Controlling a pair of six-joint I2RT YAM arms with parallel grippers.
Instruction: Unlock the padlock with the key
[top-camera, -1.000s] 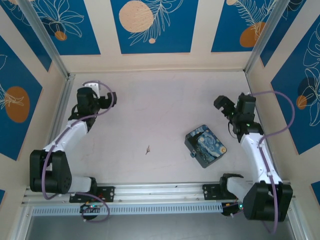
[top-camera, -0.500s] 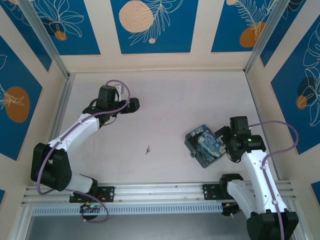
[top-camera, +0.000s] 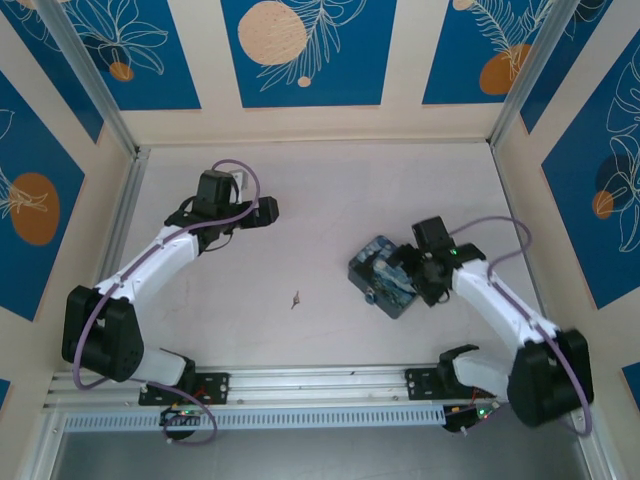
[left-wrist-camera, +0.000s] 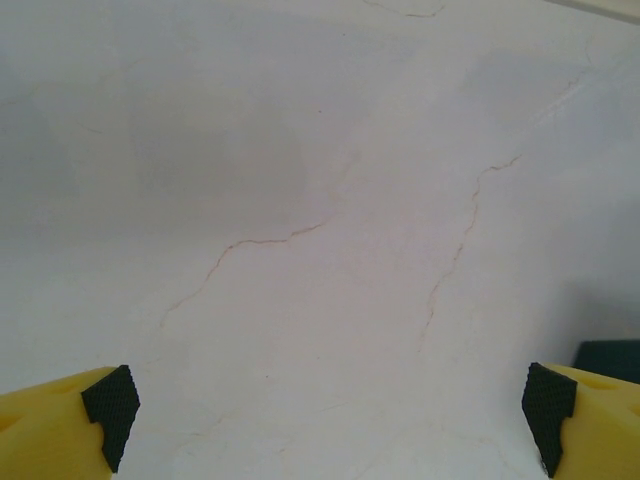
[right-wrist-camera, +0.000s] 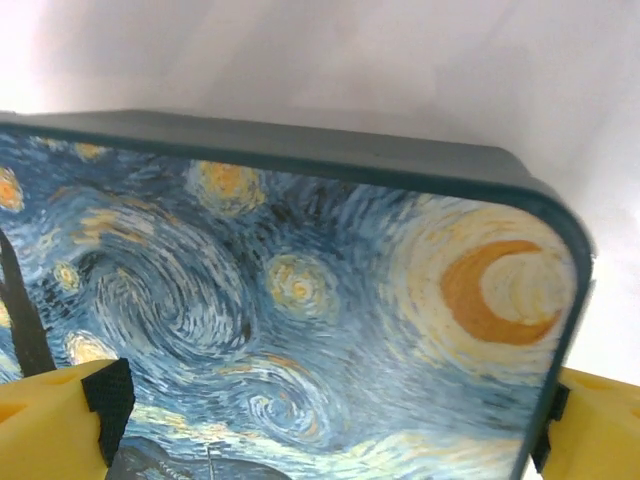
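On the desk's (top-camera: 320, 200) right, the spread right fingers (right-wrist-camera: 55, 420) now straddle the shifted tin (right-wrist-camera: 300, 280); left fingers (left-wrist-camera: 50, 425) likewise spread.

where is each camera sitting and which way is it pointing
Top external: above and behind the bases, looking down at the table; left arm and right arm both show, plus key and tin.
Left wrist: on the left arm, facing bare cracked table; yellow left fingers at both bottom corners, wide apart.
Right wrist: on the right arm, close over the tin's lid; yellow right fingers at both bottom corners.
Shared: top external and right wrist both show the tin.
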